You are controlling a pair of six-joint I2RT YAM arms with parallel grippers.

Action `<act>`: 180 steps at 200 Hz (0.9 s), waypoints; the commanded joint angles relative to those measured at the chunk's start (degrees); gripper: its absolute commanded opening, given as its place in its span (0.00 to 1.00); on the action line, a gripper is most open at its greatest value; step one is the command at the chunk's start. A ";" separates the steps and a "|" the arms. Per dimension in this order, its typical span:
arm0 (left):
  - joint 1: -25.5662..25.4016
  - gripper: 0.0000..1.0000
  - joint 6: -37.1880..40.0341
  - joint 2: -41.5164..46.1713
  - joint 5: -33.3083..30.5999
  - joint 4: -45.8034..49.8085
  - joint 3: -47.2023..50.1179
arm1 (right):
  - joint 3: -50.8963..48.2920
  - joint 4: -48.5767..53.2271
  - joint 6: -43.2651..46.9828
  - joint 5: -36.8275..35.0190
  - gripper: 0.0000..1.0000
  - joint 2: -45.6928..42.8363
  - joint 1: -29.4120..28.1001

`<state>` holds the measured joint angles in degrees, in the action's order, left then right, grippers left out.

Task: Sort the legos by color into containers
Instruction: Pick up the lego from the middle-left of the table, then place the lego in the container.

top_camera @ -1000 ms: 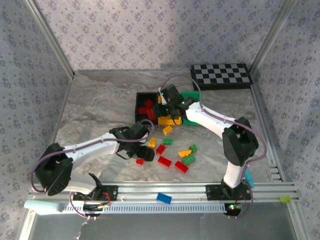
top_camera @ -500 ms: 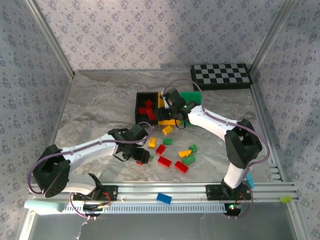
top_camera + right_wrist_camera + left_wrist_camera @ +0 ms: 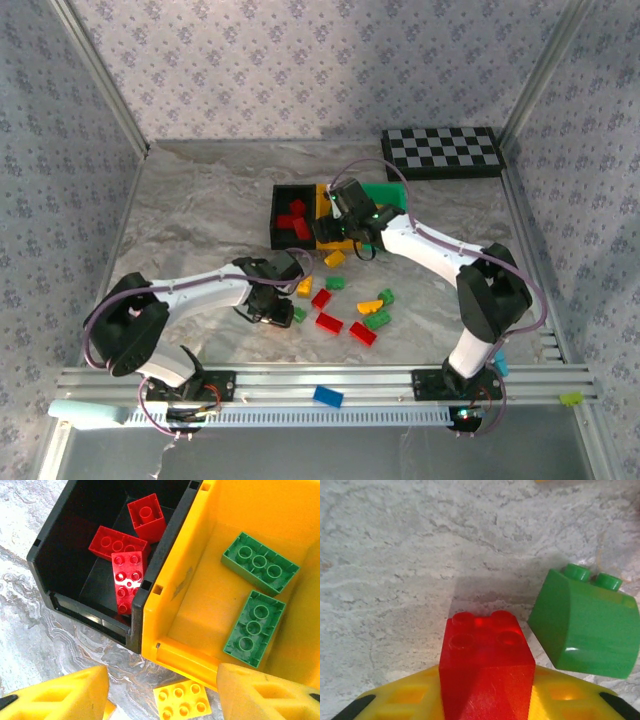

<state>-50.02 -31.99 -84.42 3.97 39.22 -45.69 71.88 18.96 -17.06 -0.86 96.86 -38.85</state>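
Three red legos (image 3: 125, 580) lie in the black bin (image 3: 60, 525), and two green ones (image 3: 260, 562) lie in the yellow bin (image 3: 210, 605). The right jaws stand open above both bins. The left jaws grip a red brick (image 3: 485, 680) low over the table (image 3: 395, 555), just beside a green brick (image 3: 585, 625).

Closes the left gripper (image 3: 270, 311) on the small red lego (image 3: 485, 675), earlier loose on the table (image 3: 200, 220). Swings the left arm (image 3: 200, 290) rightward at shoulder and elbow. Eases the right gripper (image 3: 331, 240) back toward the near wall of the containers (image 3: 275, 215).
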 commanded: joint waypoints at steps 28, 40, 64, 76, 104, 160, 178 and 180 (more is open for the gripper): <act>-0.34 0.32 1.88 3.66 -5.77 4.76 -5.67 | -1.64 -0.59 0.14 -1.17 0.60 -2.89 0.72; 0.01 0.31 2.18 4.80 -8.10 4.53 -7.25 | -2.32 -0.98 -0.24 -0.96 0.60 -3.24 1.03; 3.51 0.30 4.04 5.40 -9.69 1.48 -10.55 | -3.06 -1.36 -0.92 -0.31 0.60 -4.00 1.21; 6.06 0.30 5.34 4.41 -9.66 0.27 -13.06 | -4.78 -0.90 -0.95 -0.42 0.60 -4.35 1.23; 11.11 0.30 9.08 0.16 -10.65 -1.82 -19.86 | -6.54 -0.31 -0.89 -1.23 0.60 -5.92 1.33; 17.60 0.31 14.27 -13.57 -12.90 -2.73 -34.38 | -11.03 0.89 -3.07 -2.03 0.60 -10.08 1.10; 19.71 0.33 14.31 -18.08 -10.80 -3.19 -37.85 | -12.64 1.99 -3.59 -2.57 0.59 -11.47 0.97; 19.94 0.34 14.32 -18.50 -10.36 -3.36 -38.08 | -12.81 2.10 -3.66 -2.61 0.60 -11.62 0.84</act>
<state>-32.67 -19.92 -98.48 -7.31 36.34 -79.57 61.10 18.46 -18.87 -1.83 88.05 -37.78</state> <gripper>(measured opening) 0.329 0.596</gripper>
